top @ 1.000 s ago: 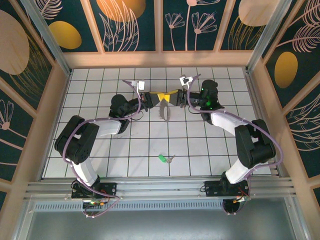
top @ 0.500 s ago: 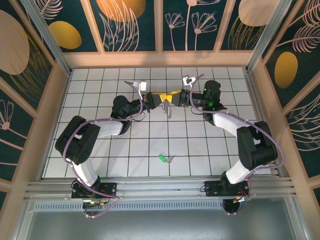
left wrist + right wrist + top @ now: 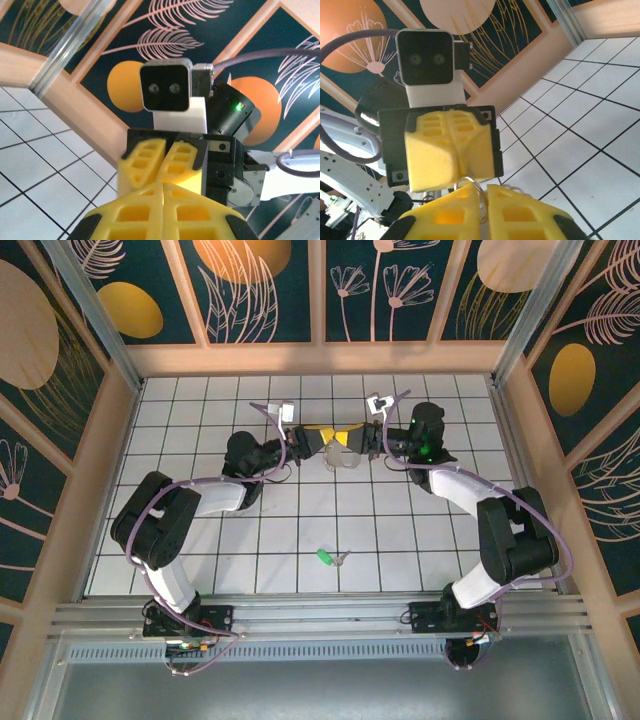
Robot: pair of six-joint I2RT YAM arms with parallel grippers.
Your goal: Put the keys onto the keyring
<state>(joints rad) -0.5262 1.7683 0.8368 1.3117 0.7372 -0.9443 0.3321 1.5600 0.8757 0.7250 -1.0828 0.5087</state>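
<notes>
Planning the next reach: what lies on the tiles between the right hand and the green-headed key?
Nothing; in the top view, the stretch from the right hand to the key is bare white tile.

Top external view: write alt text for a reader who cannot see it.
Two robot arms meet over a white tiled table, the left arm's fingers and the right arm's fingers shut on the thin keyring hanging between them. The green-headed key lies on the tiles nearer their bases.

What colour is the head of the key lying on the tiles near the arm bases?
Bright green; the key shows best in the top external view.
</notes>
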